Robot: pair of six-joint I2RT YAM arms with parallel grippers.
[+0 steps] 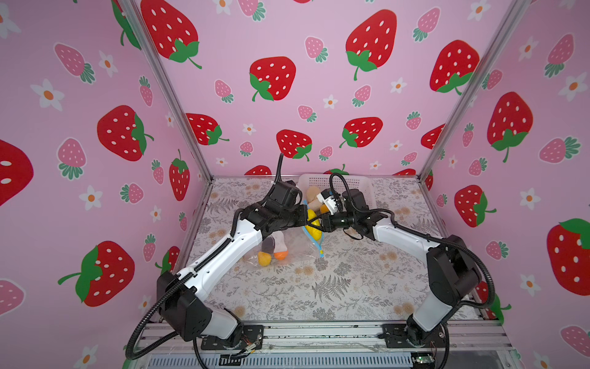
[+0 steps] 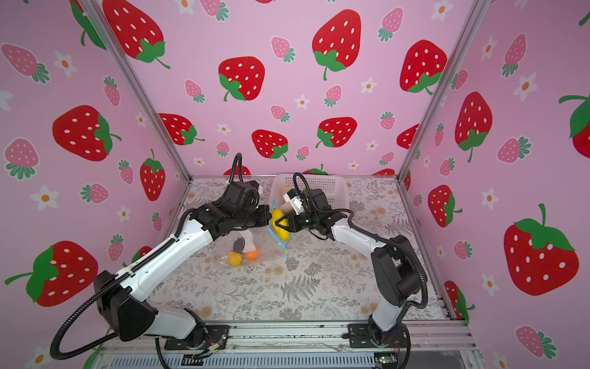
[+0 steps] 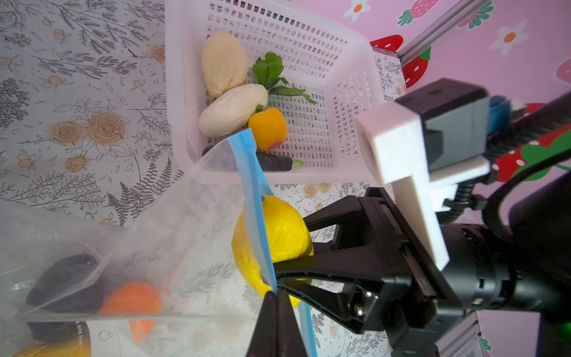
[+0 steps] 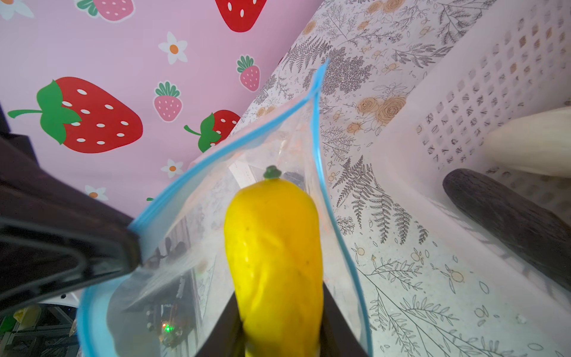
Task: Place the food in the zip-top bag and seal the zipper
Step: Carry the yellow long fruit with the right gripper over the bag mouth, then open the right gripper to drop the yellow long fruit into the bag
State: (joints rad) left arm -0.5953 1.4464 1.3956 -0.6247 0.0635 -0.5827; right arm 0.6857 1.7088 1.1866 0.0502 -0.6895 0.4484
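With right gripper (image 3: 296, 244), clamps a yellow toy fruit (image 4: 273, 247), green stem end forward, in the gaping mouth of the zip-top bag (image 3: 173, 235). With left gripper (image 3: 277, 301), jaws pressed together, pinches the light blue zipper (image 3: 250, 173) and holds one lip of the mouth up off the floral tablecloth (image 3: 77, 123). Inside the clear bag: a dark purple-black piece (image 3: 68, 281), an orange piece (image 3: 133, 298) and a yellow piece (image 1: 264, 258), near the white label (image 3: 102, 337). Just beyond the bag's mouth: a white perforated basket (image 3: 309, 40) with two beige pieces (image 3: 224, 61), a small orange fruit (image 3: 267, 128), a green leafy sprig (image 3: 268, 69) and a dark stick-shaped piece (image 3: 275, 160).
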